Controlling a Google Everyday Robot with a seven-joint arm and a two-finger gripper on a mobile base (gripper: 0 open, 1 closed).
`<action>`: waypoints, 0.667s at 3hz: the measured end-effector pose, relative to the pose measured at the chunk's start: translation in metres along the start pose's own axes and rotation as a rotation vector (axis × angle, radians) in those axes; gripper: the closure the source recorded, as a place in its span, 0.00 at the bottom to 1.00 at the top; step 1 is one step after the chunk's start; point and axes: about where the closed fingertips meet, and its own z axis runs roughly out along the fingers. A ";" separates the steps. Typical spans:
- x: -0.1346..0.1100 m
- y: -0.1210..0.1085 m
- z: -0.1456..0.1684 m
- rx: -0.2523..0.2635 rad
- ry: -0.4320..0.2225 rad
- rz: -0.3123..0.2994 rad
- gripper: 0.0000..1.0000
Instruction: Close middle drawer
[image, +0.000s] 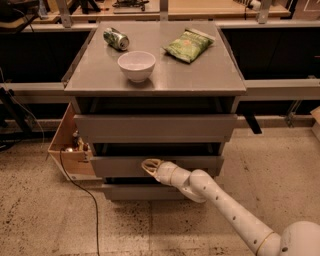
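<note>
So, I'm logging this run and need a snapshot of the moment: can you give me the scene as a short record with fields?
end effector: at the middle drawer's front, left of centre, seemingly touching it
middle drawer: appears partly pulled out, dark gap above it
cabinet top: white bowl, can lying on its side, green snack bag
floor left of cabinet: open box
</note>
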 end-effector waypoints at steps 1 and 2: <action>-0.001 -0.001 0.012 0.011 0.000 -0.009 1.00; -0.001 -0.001 0.020 0.022 -0.003 -0.013 1.00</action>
